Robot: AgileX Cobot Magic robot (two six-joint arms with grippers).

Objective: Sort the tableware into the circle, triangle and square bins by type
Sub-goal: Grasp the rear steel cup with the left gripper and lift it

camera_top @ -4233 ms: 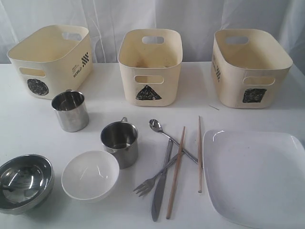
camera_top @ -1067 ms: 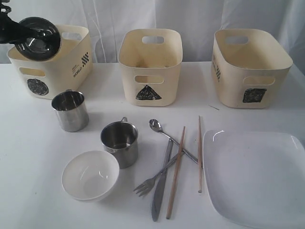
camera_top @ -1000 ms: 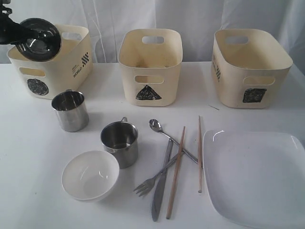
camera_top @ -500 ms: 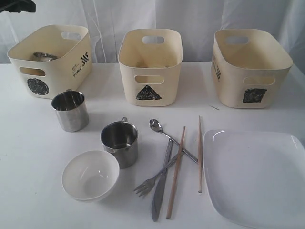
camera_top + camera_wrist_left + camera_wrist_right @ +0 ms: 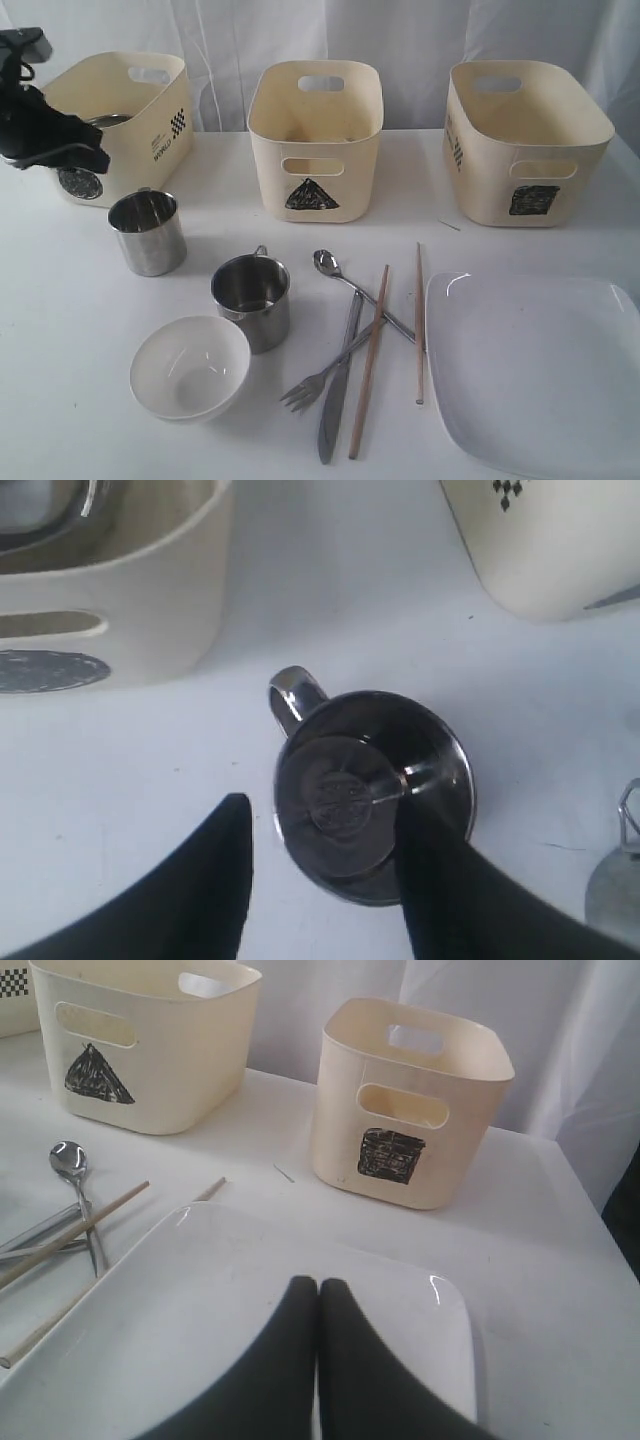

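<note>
1. Exterior: a white table point(image 5: 70, 320) is seen before a white curtain point(image 5: 420, 30); the left claw point(image 5: 70, 155) is held by the circle bin point(image 5: 150, 110), near a steel mug point(image 5: 148, 232).
2. Left wrist: the left claw is part open and empty; the steel mug is seen below, between its fingers point(image 5: 200, 880).
3. Right wrist: the right claw point(image 5: 318, 1295) is clenched on nothing, over the white plate point(image 5: 180, 1290).

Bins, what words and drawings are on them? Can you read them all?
"WORLD": on the circle bin, near a checkered flag mark.
Small print above it: too blurred to read.
Its front: a scribbled circle.
Triangle bin: a scribbled triangle, and a checkered mark on its side.
Square bin: a scribbled square; side print too blurred to read.
</note>
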